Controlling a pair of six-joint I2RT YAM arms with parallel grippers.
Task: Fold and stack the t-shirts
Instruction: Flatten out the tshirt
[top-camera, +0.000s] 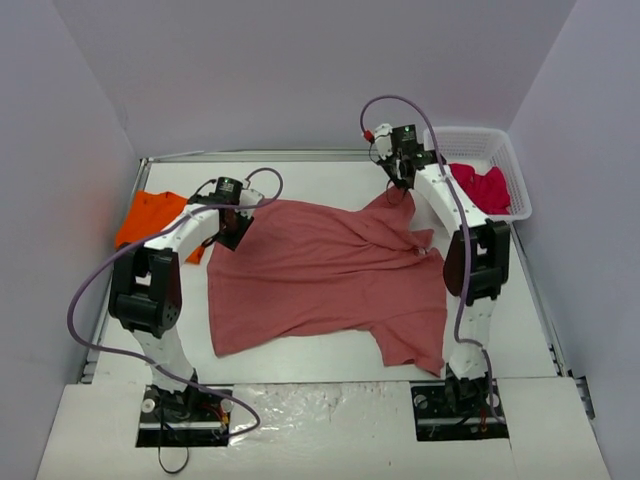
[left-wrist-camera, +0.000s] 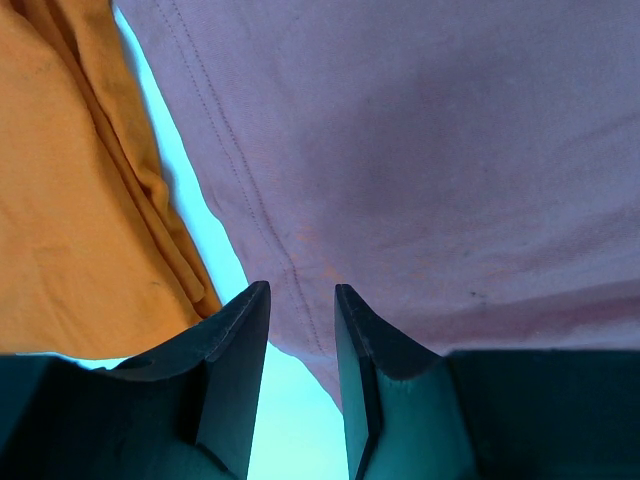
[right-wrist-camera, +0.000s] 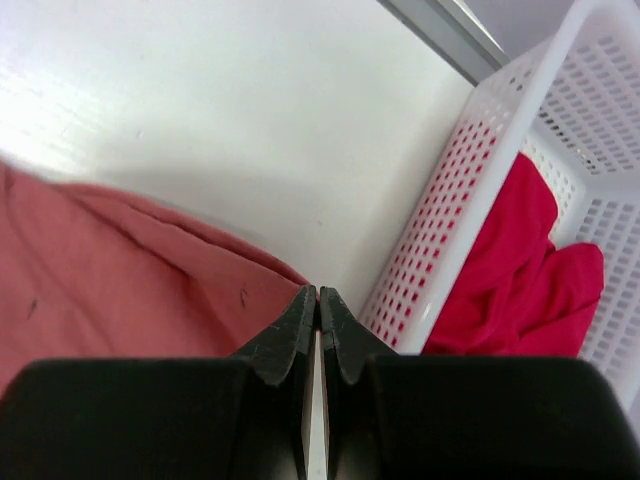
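Observation:
A large brick-red t-shirt (top-camera: 320, 275) lies spread on the white table, somewhat rumpled at its right side. My right gripper (top-camera: 403, 187) is at its far right corner, which rises in a peak to the jaws. In the right wrist view this gripper (right-wrist-camera: 318, 290) is shut, with the edge of the brick-red cloth (right-wrist-camera: 120, 270) at its tips. My left gripper (top-camera: 238, 232) is over the shirt's far left corner. Its jaws (left-wrist-camera: 302, 288) stand apart above the stitched hem (left-wrist-camera: 450, 150). An orange t-shirt (top-camera: 150, 215) (left-wrist-camera: 70, 200) lies just left of it. A crimson-pink t-shirt (top-camera: 485, 187) (right-wrist-camera: 520, 270) sits in the basket.
A white perforated basket (top-camera: 480, 135) (right-wrist-camera: 470, 200) stands at the back right, close beside the right gripper. Pale walls enclose the table on three sides. A metal rail (top-camera: 250, 155) runs along the far edge. Purple cables loop from both arms.

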